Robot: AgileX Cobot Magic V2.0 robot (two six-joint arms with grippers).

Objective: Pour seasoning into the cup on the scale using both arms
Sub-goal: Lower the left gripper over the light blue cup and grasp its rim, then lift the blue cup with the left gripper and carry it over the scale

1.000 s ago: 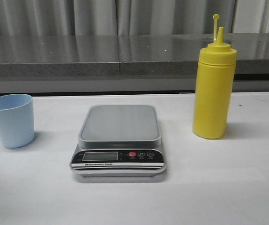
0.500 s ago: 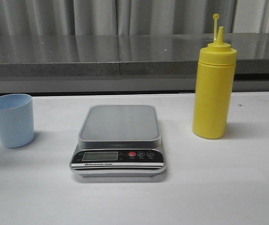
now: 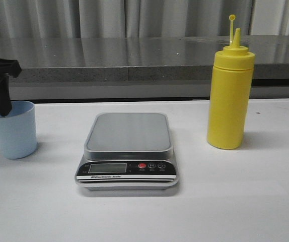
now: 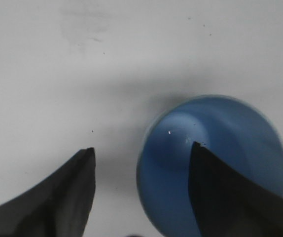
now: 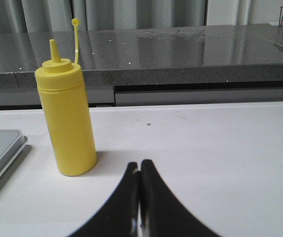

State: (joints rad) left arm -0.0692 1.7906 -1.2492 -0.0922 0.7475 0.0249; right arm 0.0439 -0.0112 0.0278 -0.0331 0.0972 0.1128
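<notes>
Step in hand: cup pickup. Cup (image 3: 12,129) on bench, well left of scale (image 3: 128,151), platform bare. Left pincer (image 4: 141,153) apart, straddling cup rim, one finger inside. Right pincer (image 5: 140,170) together, near seasoning (image 3: 229,96), right of scale. Next: clamp rim, carry cup to scale.

Probably lab: grey counter (image 3: 134,60), curtains (image 3: 109,17).

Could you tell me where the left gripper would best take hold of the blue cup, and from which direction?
Probably by the rim wall, from above. The cup stands upright and open-topped, with no handle. The left gripper is open above it, one finger over the mouth and the other outside, so closing would pinch the wall.
</notes>
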